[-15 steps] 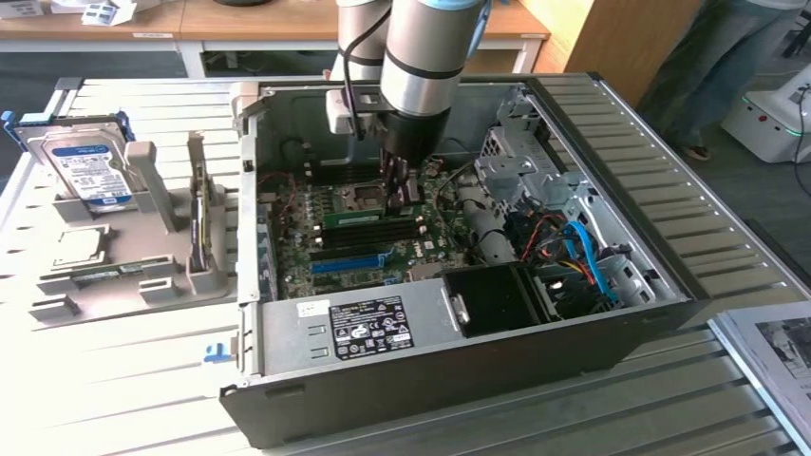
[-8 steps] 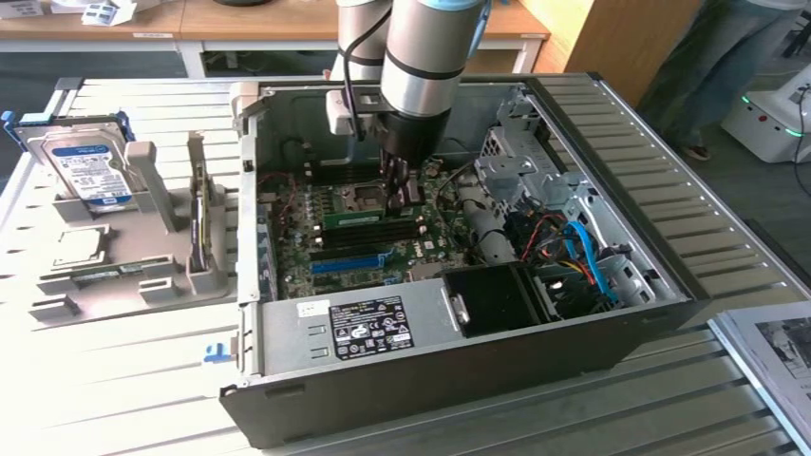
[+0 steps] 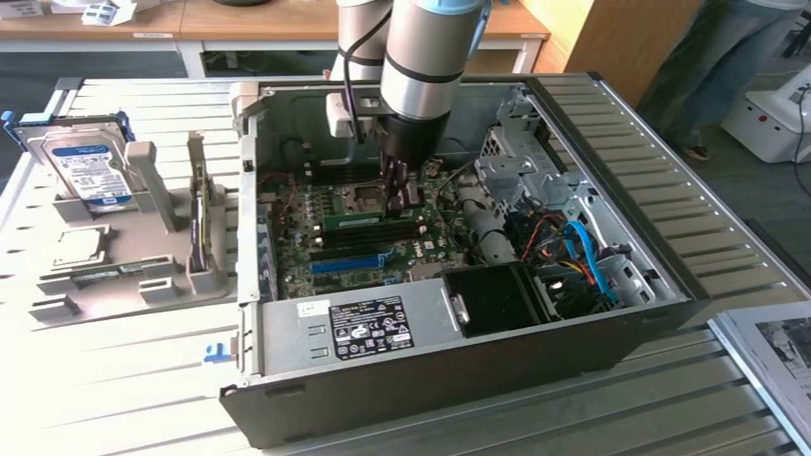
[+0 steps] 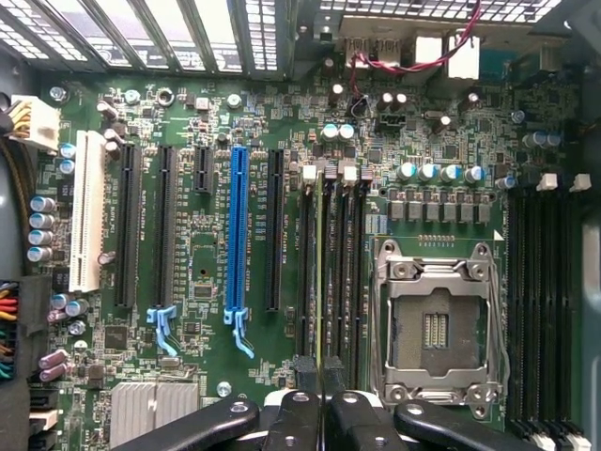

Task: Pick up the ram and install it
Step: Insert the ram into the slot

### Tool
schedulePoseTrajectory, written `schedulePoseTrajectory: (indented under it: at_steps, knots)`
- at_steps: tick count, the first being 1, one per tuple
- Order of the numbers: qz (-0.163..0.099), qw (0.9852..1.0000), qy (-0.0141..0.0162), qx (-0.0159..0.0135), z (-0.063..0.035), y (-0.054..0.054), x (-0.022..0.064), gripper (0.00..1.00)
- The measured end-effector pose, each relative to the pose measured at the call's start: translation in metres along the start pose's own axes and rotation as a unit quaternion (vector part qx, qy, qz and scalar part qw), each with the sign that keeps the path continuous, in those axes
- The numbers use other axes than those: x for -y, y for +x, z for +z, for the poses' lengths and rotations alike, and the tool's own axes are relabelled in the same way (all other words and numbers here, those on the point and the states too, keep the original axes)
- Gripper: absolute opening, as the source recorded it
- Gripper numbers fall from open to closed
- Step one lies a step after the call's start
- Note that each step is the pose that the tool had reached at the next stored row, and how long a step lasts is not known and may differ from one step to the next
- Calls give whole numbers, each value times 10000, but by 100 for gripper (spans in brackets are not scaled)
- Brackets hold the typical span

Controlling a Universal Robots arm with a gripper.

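Green ram (image 4: pixel 319 272), seen edge-on, is pinched in the closed gripper (image 4: pixel 320 372) inside the case. Its long axis runs parallel to the black memory slots (image 4: pixel 348 272) just beside it on the motherboard (image 4: pixel 211 225).

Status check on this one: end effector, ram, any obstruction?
End effector shut, tips at one end of the ram. Ram edge-on among the memory slots, beside CPU socket. No obstruction seen.
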State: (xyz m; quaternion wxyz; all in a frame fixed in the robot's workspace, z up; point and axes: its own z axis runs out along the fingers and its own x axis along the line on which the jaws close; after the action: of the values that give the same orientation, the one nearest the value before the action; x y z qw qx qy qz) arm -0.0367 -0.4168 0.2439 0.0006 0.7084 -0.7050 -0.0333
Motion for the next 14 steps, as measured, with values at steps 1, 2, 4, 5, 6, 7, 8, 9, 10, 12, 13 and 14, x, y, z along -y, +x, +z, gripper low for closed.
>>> schedulePoseTrajectory:
  at_steps: [1,2,4,5,6,7,8,9,10,12,13,14]
  knots:
    - [0,10000,0,0,6,0,0,12]
    - [0,10000,0,0,12,0,1,12]
    - [0,10000,0,0,25,1,1,12]
    - [0,10000,0,0,32,2,1,12]
    - [0,10000,-1,0,39,2,2,12]
    - [0,10000,0,0,46,2,2,12]
    - [0,10000,0,0,52,3,2,12]
    - [0,10000,-1,-1,56,3,3,12]
    - [0,10000,-1,-1,57,3,3,12]
    - [0,10000,-1,-2,57,3,3,12]
    - [0,10000,-1,-1,59,3,3,12]
    - [0,10000,-1,0,59,3,3,12]
